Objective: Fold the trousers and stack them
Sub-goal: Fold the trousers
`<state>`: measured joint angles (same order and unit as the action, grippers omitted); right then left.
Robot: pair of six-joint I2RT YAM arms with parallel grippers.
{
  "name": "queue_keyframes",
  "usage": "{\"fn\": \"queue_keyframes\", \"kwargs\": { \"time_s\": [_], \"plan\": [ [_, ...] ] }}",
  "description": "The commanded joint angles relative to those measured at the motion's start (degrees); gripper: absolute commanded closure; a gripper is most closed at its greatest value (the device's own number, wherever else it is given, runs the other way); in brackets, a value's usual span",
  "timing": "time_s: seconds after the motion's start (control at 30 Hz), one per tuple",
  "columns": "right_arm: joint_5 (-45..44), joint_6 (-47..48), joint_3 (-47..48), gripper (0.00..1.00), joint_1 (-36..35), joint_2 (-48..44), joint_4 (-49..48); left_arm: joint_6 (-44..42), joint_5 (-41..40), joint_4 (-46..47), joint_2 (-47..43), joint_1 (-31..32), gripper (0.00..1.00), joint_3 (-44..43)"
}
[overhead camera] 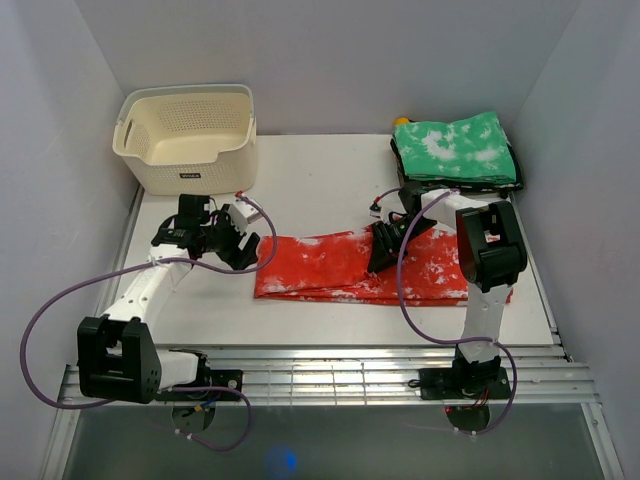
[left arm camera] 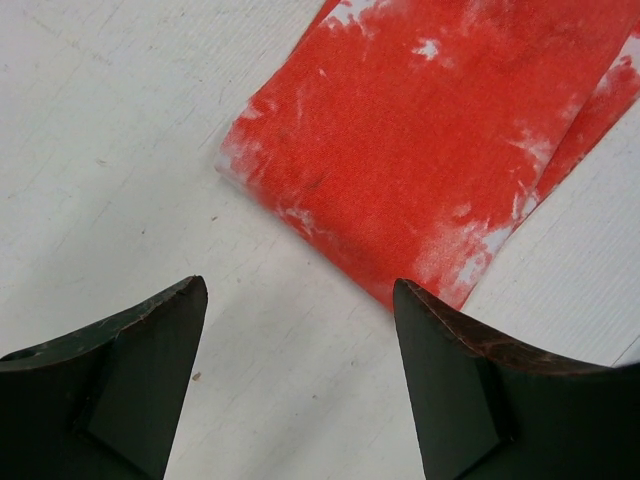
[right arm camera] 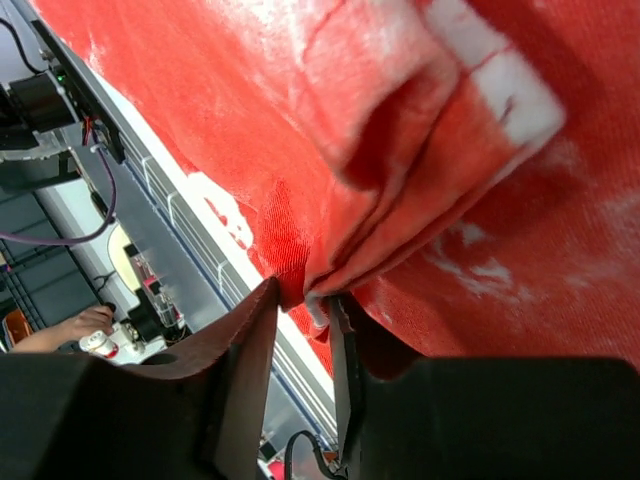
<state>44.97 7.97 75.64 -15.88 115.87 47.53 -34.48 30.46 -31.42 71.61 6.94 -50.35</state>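
Red-and-white trousers (overhead camera: 340,267) lie lengthwise across the middle of the table. My right gripper (overhead camera: 385,250) is shut on a bunched edge of the red trousers (right arm camera: 400,180) near their middle and holds it lifted. My left gripper (overhead camera: 232,243) is open and empty just left of the trousers' left end (left arm camera: 420,150), a little above the table. A folded green-and-white pair (overhead camera: 455,148) lies on a dark folded pair at the back right.
A cream plastic basket (overhead camera: 188,136) stands at the back left. White table (overhead camera: 300,170) with a slatted metal rail (overhead camera: 330,372) along its near edge. Purple cables loop from both arms. White walls close in on three sides.
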Motion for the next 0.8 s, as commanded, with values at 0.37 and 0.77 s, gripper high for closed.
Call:
{"fn": "queue_keyframes", "kwargs": {
  "time_s": [0.37, 0.77],
  "plan": [
    [14.16, 0.47, -3.30, 0.92, -0.38, -5.83, 0.64, -0.85, 4.35, 1.10, -2.62, 0.18, 0.15, 1.74],
    [23.07, -3.74, -11.56, 0.92, 4.01, -6.54, -3.75, -3.31, 5.57, -0.13, -3.59, 0.18, 0.17, 1.92]
  ]
}}
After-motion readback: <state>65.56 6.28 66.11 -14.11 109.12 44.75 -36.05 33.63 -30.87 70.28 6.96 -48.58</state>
